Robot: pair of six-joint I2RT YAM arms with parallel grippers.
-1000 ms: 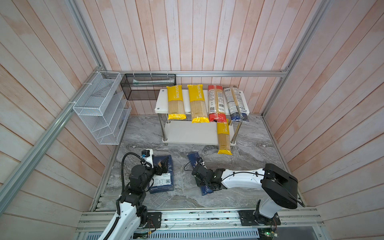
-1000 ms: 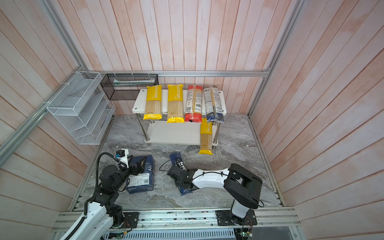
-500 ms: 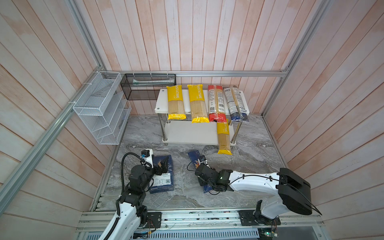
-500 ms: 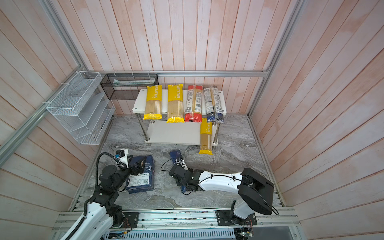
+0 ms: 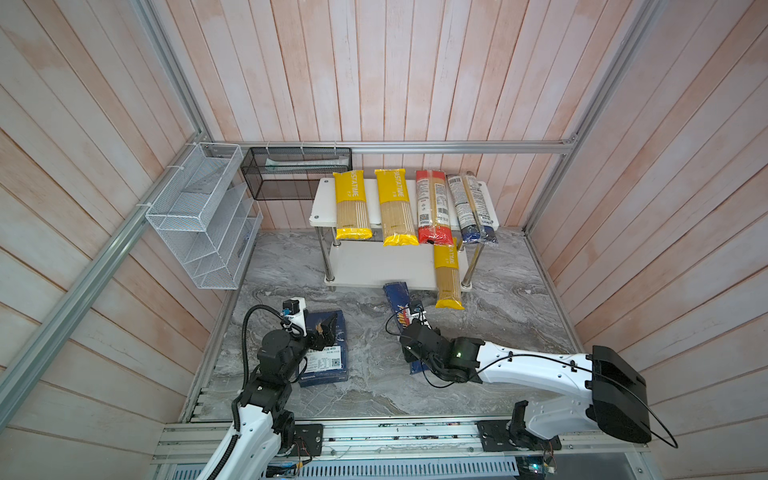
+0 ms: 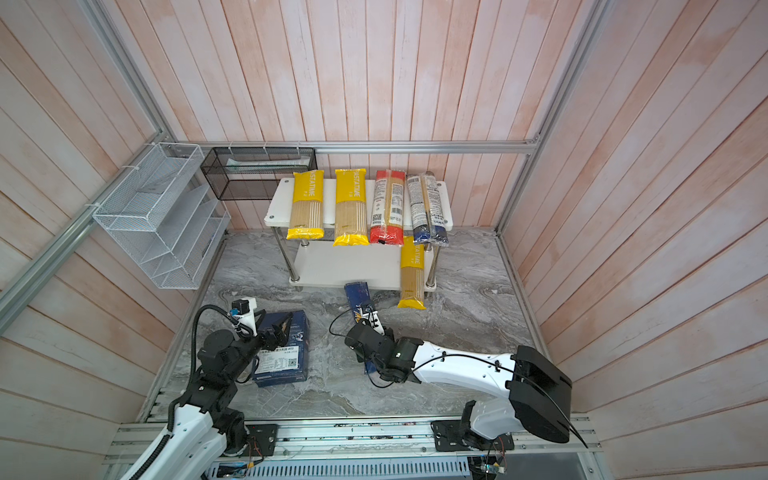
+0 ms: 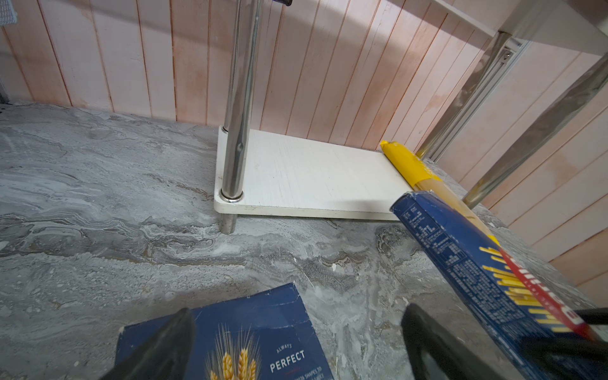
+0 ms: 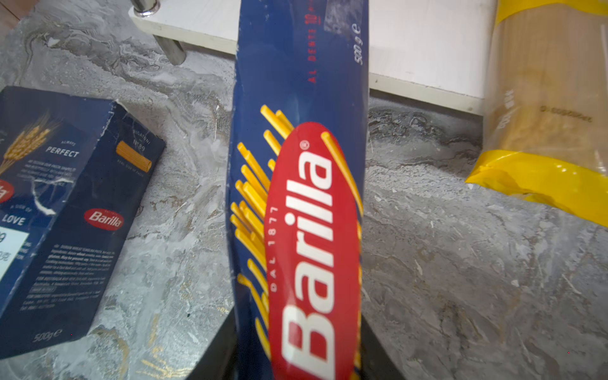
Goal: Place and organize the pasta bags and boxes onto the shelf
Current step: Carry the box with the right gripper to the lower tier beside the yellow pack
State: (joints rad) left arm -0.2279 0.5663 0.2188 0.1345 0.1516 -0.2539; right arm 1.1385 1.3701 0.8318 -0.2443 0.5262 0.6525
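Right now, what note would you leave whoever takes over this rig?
Right gripper: shut on the Barilla spaghetti box, far end near the lower board's front edge.
Left gripper: open above the wide Barilla box, flat on the table.
Done: on the shelf's top board lie a yellow PASTATIME bag, a second yellow bag, a red-ended bag and a blue-ended bag; a third yellow bag lies on the lower board, overhanging its front.
Left: both boxes.

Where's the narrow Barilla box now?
Narrow box: in both top views, near the centre, held by right gripper, far end at the shelf's lower board, left of the lower yellow bag.
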